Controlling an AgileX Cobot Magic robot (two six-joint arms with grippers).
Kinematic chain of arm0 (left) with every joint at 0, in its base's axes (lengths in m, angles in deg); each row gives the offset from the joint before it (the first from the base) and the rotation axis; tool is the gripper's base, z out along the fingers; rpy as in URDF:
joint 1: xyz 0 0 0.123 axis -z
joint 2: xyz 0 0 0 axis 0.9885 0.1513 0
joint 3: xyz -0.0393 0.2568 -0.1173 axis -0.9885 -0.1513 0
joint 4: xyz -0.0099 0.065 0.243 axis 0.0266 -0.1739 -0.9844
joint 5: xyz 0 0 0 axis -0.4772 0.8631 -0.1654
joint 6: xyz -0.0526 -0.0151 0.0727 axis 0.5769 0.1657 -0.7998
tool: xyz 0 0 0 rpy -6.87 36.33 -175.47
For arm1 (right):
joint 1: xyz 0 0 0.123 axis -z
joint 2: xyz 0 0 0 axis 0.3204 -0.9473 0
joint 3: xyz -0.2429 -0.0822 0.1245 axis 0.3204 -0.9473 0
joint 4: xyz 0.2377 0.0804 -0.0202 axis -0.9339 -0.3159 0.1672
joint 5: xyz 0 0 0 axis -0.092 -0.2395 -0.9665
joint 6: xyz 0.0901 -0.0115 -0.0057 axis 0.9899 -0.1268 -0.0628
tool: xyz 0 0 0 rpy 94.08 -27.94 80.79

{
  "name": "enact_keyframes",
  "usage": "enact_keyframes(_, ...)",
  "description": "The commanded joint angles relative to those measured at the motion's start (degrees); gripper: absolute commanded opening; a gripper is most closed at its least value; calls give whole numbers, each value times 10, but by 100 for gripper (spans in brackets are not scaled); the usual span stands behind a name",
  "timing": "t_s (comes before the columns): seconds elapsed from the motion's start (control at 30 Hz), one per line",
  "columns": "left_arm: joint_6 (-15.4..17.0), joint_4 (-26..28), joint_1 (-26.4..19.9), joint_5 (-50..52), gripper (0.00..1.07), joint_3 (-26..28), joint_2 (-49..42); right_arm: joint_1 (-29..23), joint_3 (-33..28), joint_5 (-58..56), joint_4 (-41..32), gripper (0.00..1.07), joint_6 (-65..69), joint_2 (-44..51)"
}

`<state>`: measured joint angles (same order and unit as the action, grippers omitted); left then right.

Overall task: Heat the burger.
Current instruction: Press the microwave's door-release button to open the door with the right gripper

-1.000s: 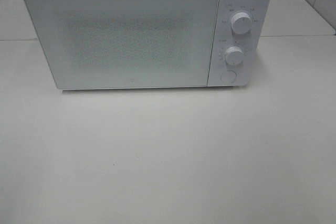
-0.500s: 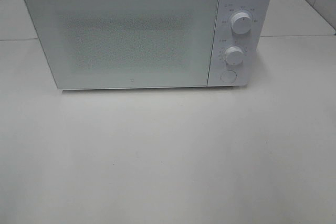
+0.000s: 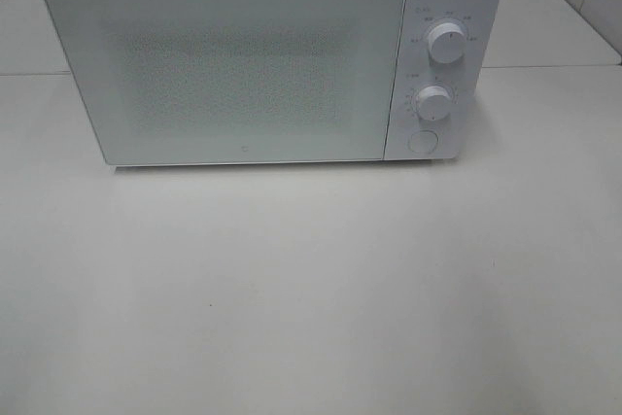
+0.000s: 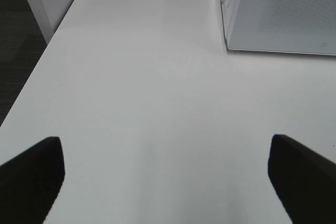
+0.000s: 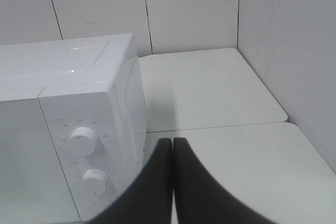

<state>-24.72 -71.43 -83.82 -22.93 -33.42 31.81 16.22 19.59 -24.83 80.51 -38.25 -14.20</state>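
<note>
Seemingly, only the right gripper (image 5: pixel 172 145) was changed, closed tight on nothing; the left gripper (image 4: pixel 168 182) was spread wide, empty. No burger was seen; the microwave (image 3: pixel 233 70), upper frame, was shut.

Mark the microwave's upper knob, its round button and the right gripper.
upper knob (image 3: pixel 446 45): exterior high view, centre of its face.
round button (image 3: pixel 422 141): exterior high view, its middle.
right gripper (image 5: pixel 172 142): right wrist view, where the shut fingertips meet.

Left gripper (image 4: pixel 164 142): matte black, blunt-tipped; right gripper (image 5: pixel 173 141): black, curved, tapering.
</note>
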Motion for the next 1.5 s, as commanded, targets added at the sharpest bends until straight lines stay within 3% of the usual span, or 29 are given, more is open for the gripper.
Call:
enact_keyframes(0.03, 2, 0, -2, 9, 98, -2, -7, 2, -20, 119, -2, 0, 48, -62)
enact_keyframes(0.13, 2, 0, -2, 9, 98, -2, -7, 2, -30, 150, -2, 0, 59, -77)
enact_keyframes(0.2, 2, 0, -2, 9, 98, -2, -7, 2, -62, 257, -2, 0, 109, -133)
enact_keyframes(0.3, 2, 0, -2, 9, 98, -2, -7, 2, -78, 313, -2, 0, 152, -175)
enact_keyframes(0.5, 2, 0, -2, 9, 98, -2, -7, 2, -80, 344, -1, 0, 225, -234)
enact_keyframes(0.57, 2, 0, -2, 9, 98, -2, -7, 2, -80, 402, 3, 0, 307, -308)
enact_keyframes(0.7, 2, 0, -2, 9, 98, -2, -7, 2, -80, 446, 19, 0, 399, -362)
enact_keyframes(0.87, 2, 0, -2, 9, 98, -2, -7, 2, -80, 559, 81, 0, 583, -470)
enact_keyframes(1.13, 2, 0, -2, 9, 98, -2, -7, -1, -80, 650, 73, 0, 737, -576)
enact_keyframes(1.23, 2, 0, -2, 9, 98, -2, -7, -37, -78, 662, 25, 0, 749, -603)
enact_keyframes(1.37, 2, 0, -2, 9, 98, -2, -7, -127, -78, 670, -102, 0, 751, -645)
enact_keyframes(1.5, 2, 0, -2, 9, 98, -2, -7, -168, -71, 665, -149, 0, 759, -669)
